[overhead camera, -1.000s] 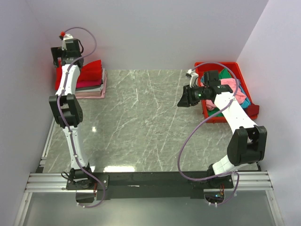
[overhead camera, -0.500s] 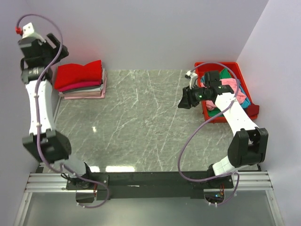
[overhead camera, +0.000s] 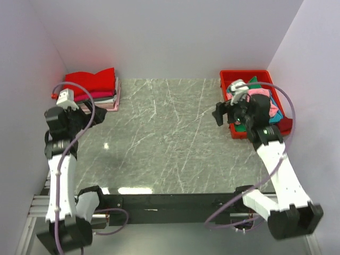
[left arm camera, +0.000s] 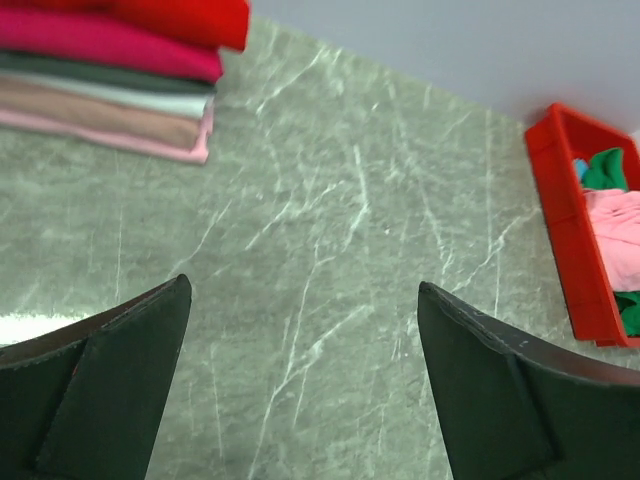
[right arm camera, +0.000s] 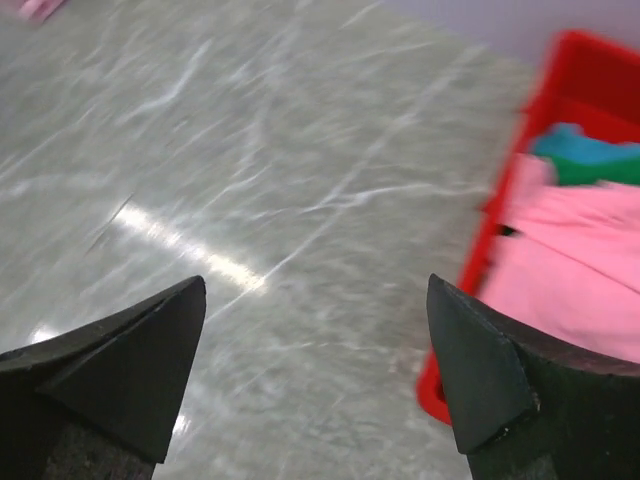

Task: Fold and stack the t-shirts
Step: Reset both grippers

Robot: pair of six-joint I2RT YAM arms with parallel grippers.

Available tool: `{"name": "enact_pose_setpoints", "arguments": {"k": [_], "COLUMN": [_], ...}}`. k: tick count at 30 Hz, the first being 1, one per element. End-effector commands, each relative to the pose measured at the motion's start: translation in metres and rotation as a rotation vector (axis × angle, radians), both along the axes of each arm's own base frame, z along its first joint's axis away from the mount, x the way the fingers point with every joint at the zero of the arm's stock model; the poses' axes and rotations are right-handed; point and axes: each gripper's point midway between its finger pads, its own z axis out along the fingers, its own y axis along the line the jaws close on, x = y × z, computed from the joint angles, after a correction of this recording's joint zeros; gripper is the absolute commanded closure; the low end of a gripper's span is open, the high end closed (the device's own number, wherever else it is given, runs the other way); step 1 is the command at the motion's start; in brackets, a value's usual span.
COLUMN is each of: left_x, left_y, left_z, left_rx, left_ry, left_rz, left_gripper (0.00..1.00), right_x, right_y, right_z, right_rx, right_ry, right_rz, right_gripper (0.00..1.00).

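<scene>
Left arm (overhead camera: pixel 59 175) has folded back from stacked t-shirts (overhead camera: pixel 93 85), left gripper (left arm camera: pixel 302 288) open.

The tabletop (overhead camera: pixel 170 138) is gleaming, polished and marble-veined, throwing back glare. The t-shirts (overhead camera: pixel 95 87) are looking like soft, matt cloth. The bin (overhead camera: pixel 228 77) is showing smooth red plastic. The left claw (left arm camera: pixel 302 300) and right claw (right arm camera: pixel 317 290) are showing matt black surfaces.

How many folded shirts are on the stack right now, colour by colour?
red shirt: 1
magenta shirt: 1
dark grey-green shirt: 1
white shirt: 1
beige-grey shirt: 1
pink shirt: 1
Total: 6 folded layers showing, counted from their edges in the left wrist view.
</scene>
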Motion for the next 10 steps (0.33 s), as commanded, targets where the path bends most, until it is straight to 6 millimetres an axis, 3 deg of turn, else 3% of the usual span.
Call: {"name": "enact_pose_setpoints", "arguments": {"k": [1, 2, 3, 10], "left_x": [-0.012, -0.019, -0.021, -0.03], "left_y": [-0.005, -0.007, -0.007, -0.009], "left_z": [0.025, 0.023, 0.021, -0.003], "left_rx": [0.036, 0.034, 0.036, 0.03], "left_ry": [-0.146, -0.159, -0.163, -0.141], "left_rz": [-0.011, -0.008, -0.003, 0.007], "left_gripper": [0.01, 0.01, 0.01, 0.01], "right_x": [0.018, 0.015, 0.01, -0.002], "right_y": [-0.053, -0.066, -0.079, -0.1], "right_z": [0.057, 0.048, 0.054, 0.04], "right_rx": [0.198, 0.209, 0.221, 0.186], "right_ry": [-0.251, -0.251, -0.278, -0.303], "right_rz": [-0.43, -0.512, -0.594, -0.694], "right_gripper": [0.02, 0.02, 0.02, 0.02]}}
